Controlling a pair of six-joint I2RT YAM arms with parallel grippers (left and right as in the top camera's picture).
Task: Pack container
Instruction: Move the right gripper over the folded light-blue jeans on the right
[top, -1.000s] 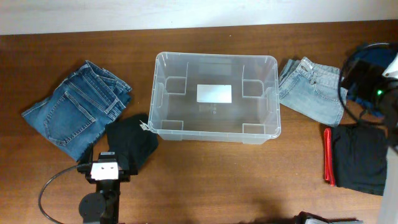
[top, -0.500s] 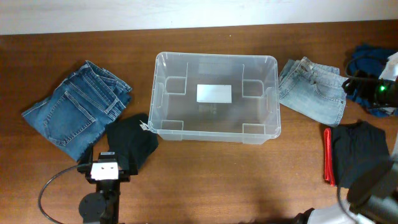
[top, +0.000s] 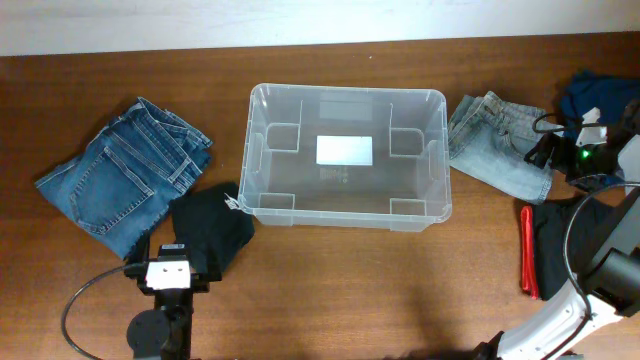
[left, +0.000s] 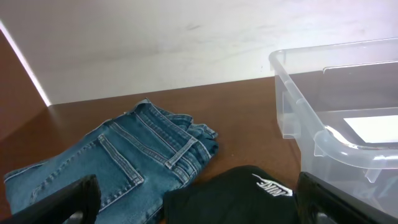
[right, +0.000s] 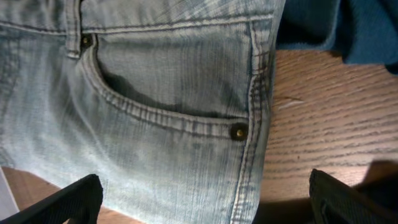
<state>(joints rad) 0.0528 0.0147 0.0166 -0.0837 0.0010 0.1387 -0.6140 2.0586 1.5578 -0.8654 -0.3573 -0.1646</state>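
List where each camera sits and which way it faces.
Overhead: above the table, looking straight down on the container, left arm, right arm.
Left wrist: on the left gripper, facing dark jeans, black garment, container corner; open fingertips show.
Right wrist: on the right gripper, close over light jeans; open fingertips show.
Shared: overhead and left wrist both show the container.

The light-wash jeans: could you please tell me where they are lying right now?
In the overhead view the light-wash jeans lie folded on the right side of the table, just right of the container and left of a dark blue garment.
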